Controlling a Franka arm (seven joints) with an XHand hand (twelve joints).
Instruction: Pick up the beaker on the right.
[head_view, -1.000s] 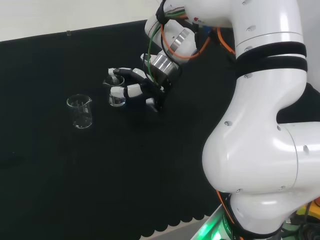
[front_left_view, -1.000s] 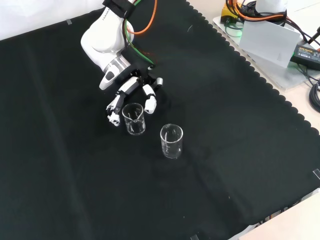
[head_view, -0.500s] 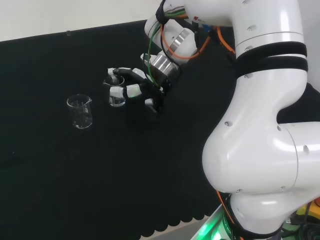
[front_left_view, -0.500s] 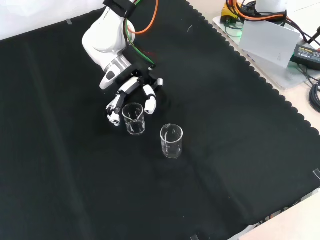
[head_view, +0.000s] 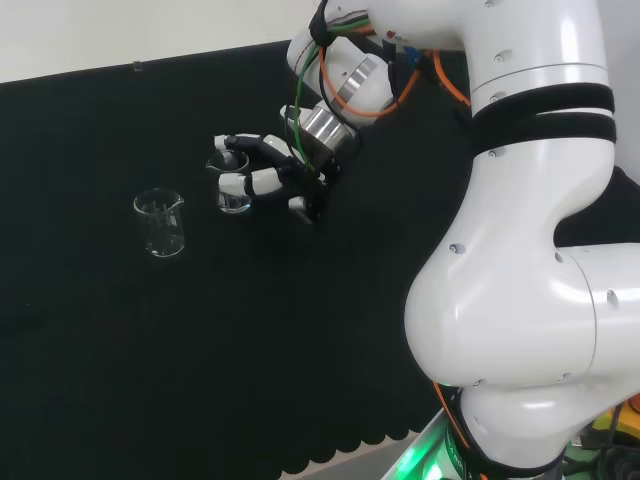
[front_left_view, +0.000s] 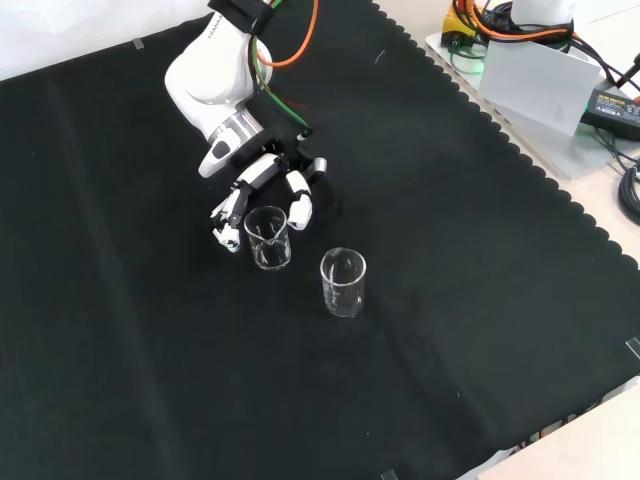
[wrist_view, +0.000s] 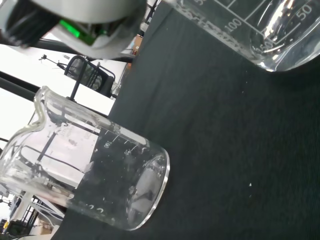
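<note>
Two clear glass beakers stand upright on the black cloth. In the head view the hand (head_view: 272, 172) reaches from the right to the nearer beaker (head_view: 232, 187), with one finger behind it and another finger (head_view: 238, 184) in front. The front view shows this beaker (front_left_view: 269, 238) just below the hand (front_left_view: 262, 182), with fingers (front_left_view: 228, 227) spread to either side of it and not closed on the glass. The second beaker (head_view: 161, 222) (front_left_view: 343, 282) stands apart from the hand. In the wrist view a beaker's graduated wall (wrist_view: 250, 30) is very close, and the other beaker (wrist_view: 90, 175) is farther off.
The arm's white links (head_view: 520, 250) fill the right of the head view. In the front view a grey box (front_left_view: 530, 75) and cables (front_left_view: 625, 170) lie on the bench beyond the cloth's scalloped edge (front_left_view: 500, 140) at the upper right.
The hand has crept very slightly closer to the beaker between its fingers. Neither beaker has moved.
</note>
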